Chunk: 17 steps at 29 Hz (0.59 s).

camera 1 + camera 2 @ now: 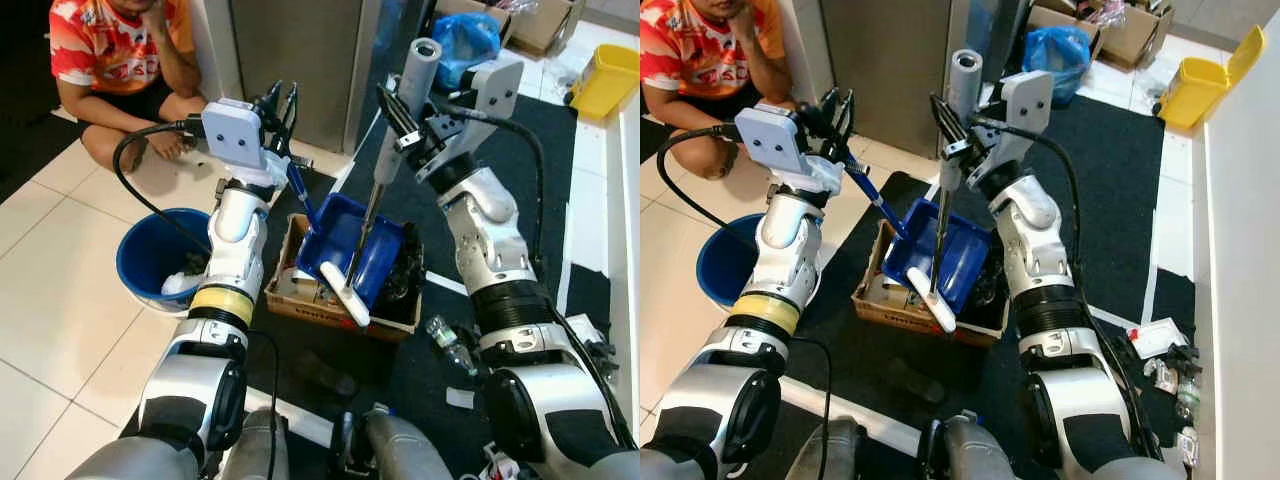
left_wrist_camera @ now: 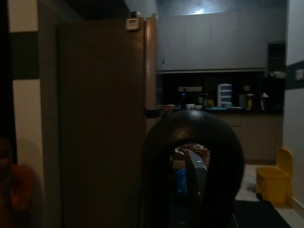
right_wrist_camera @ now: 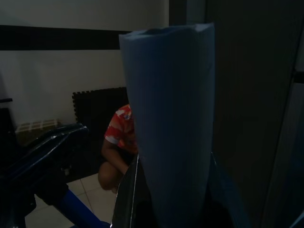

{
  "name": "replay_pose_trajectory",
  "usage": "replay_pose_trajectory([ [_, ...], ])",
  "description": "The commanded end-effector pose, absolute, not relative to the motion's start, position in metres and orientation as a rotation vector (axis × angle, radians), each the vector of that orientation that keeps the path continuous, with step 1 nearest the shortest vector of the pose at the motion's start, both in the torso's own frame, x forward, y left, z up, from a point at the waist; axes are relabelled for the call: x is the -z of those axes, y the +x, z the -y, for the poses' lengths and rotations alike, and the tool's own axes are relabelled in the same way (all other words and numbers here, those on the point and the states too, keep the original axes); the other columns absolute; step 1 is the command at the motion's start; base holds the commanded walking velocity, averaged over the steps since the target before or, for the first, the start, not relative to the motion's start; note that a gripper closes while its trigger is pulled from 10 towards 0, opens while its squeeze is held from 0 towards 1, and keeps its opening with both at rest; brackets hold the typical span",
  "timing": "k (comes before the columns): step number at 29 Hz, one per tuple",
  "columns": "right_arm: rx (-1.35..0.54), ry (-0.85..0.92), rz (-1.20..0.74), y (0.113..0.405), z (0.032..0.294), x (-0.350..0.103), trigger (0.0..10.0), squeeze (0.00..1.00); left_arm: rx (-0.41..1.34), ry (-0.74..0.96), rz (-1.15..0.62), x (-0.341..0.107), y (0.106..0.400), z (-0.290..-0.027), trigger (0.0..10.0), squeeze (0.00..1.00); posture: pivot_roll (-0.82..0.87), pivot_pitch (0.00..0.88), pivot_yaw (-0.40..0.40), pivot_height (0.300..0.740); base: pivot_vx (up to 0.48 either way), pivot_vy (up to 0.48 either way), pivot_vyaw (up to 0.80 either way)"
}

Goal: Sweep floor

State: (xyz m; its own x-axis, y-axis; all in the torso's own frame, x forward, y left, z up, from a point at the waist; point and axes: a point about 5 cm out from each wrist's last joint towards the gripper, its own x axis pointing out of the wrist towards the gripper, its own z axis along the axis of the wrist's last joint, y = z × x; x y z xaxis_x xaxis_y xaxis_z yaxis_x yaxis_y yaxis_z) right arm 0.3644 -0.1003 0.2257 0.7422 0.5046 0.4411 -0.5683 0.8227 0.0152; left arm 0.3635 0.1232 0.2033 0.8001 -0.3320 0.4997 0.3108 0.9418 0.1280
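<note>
A blue dustpan (image 1: 350, 245) hangs tilted over an open cardboard box (image 1: 300, 305) on the black mat. Its thin blue handle (image 1: 300, 195) runs up into my left gripper (image 1: 281, 108), which is shut on it. My right gripper (image 1: 400, 122) is shut on the brush's grey handle (image 1: 420, 65), seen close up as a pale tube (image 3: 175, 118) in the right wrist view. The metal shaft (image 1: 365, 225) reaches down into the pan. The white brush head (image 1: 345, 293) rests at the pan's lower lip, above the box.
A blue bucket (image 1: 150, 260) stands on the white tiles left of the box. A person (image 1: 120, 60) in an orange shirt crouches at the back left. A yellow bin (image 1: 610, 80) and a blue bag (image 1: 465, 40) sit beyond. A plastic bottle (image 1: 450, 345) lies by my right arm.
</note>
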Motion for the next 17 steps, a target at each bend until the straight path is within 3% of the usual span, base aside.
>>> replay_pose_trajectory([
  [1,-0.585,0.200,0.464,0.363,0.103,-0.230,10.0,0.00,0.403,0.100,0.618,-0.224,0.364,-0.114,10.0,0.00,0.14,0.080,-0.065,0.740,0.000,0.000,0.00],
  [7,-0.535,0.376,0.513,0.364,0.120,-0.239,10.0,0.00,0.358,0.349,0.717,-0.252,0.360,-0.127,10.0,0.00,0.14,0.079,-0.061,0.740,0.000,0.000,0.00],
  [10,-0.472,0.443,0.552,0.365,0.141,-0.245,10.0,0.00,0.318,0.539,0.942,-0.309,0.344,-0.129,10.0,0.00,0.15,0.076,-0.056,0.740,0.000,0.000,0.00],
  [13,-0.444,0.433,0.564,0.366,0.149,-0.247,10.0,0.00,0.341,0.557,1.033,-0.326,0.334,-0.122,10.0,0.00,0.15,0.073,-0.054,0.740,0.000,0.000,0.00],
  [17,-0.407,0.390,0.573,0.367,0.157,-0.248,10.0,0.00,0.405,0.439,1.060,-0.330,0.330,-0.112,10.0,0.00,0.16,0.071,-0.050,0.740,0.000,0.000,0.00],
])
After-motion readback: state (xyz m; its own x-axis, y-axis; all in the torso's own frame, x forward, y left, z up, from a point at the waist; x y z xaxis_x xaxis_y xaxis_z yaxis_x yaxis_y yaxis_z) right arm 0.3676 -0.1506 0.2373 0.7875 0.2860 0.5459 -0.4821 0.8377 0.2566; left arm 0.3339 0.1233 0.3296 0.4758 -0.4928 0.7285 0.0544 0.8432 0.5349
